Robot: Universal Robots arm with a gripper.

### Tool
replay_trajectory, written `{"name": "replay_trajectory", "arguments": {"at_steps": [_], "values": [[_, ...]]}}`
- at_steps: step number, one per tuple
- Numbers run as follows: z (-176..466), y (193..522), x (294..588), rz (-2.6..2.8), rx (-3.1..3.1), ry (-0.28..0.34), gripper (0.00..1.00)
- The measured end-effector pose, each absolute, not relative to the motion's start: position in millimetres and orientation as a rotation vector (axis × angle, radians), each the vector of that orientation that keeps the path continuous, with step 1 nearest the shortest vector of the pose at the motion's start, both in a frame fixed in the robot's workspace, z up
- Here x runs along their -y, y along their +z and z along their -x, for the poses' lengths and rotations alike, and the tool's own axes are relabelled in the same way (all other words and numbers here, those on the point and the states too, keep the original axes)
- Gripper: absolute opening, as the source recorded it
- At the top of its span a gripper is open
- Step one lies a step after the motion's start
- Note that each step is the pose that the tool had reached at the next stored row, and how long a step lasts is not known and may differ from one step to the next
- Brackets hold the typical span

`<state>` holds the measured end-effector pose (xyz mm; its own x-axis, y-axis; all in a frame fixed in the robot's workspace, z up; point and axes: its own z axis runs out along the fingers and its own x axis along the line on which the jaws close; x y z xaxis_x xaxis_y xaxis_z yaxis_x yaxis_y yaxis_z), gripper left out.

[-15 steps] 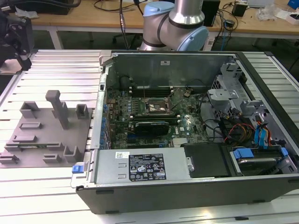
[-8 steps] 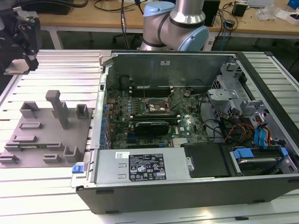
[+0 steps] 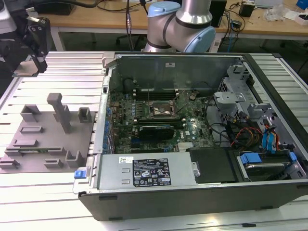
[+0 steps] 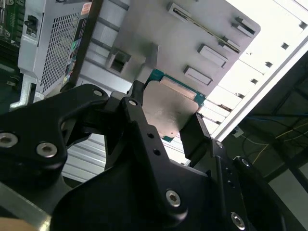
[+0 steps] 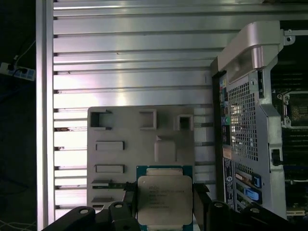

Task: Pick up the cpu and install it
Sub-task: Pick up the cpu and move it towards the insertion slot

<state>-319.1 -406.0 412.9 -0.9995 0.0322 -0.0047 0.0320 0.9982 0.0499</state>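
The cpu (image 5: 164,196), a flat square chip with a silvery metal top and a green rim, sits between my black fingers (image 5: 202,199) in both wrist views. My gripper (image 5: 164,202) is shut on its two opposite edges. In the second wrist view the cpu (image 4: 168,103) hangs above the grey tray (image 4: 183,38) in the gripper (image 4: 168,113). In the exterior view the gripper (image 3: 39,60) is high at the far left, above the table and beyond the tray (image 3: 29,144). The open socket (image 3: 161,109) lies on the motherboard inside the case.
The open computer case (image 3: 192,192) fills the exterior view's right, with cables, drive bays and a power supply (image 3: 144,173) inside. The tray has upright posts (image 3: 60,110). The arm's base (image 3: 180,24) stands behind the case. A slatted aluminium table (image 5: 134,72) lies under everything.
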Motion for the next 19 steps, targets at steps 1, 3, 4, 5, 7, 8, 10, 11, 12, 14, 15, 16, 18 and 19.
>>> {"name": "replay_trajectory", "arguments": {"at_steps": [1, 3, 4, 5, 7, 8, 10, 11, 12, 14, 15, 16, 18, 19], "values": [[317.6, 412.9, 406.1, -0.05, -3.135, 0.078, 0.55], [313.2, 412.9, 406.0, -0.05, -3.135, 0.078, 0.55], [310.3, 412.9, 406.1, -0.05, -3.135, 0.078, 0.55], [307.6, 412.9, 406.1, -0.05, -3.135, 0.078, 0.55], [302.6, 413.0, 406.1, -0.05, -3.135, 0.078, 0.55], [300.1, 412.9, 406.1, -0.05, -3.135, 0.078, 0.55], [297.1, 412.9, 406.1, -0.05, -3.135, 0.078, 0.55], [295.2, 412.9, 406.1, -0.05, -3.135, 0.078, 0.55], [293.5, 412.9, 406.1, -0.05, -3.135, 0.078, 0.55], [289.2, 412.9, 406.0, -0.05, -3.135, 0.078, 0.55], [284.3, 412.9, 406.1, -0.05, -3.135, 0.078, 0.55], [280.1, 413.0, 406.1, -0.05, -3.135, 0.078, 0.55], [274.3, 412.9, 406.1, -0.05, -3.135, 0.078, 0.55], [269.5, 412.9, 406.1, -0.05, -3.135, 0.078, 0.55]]}}
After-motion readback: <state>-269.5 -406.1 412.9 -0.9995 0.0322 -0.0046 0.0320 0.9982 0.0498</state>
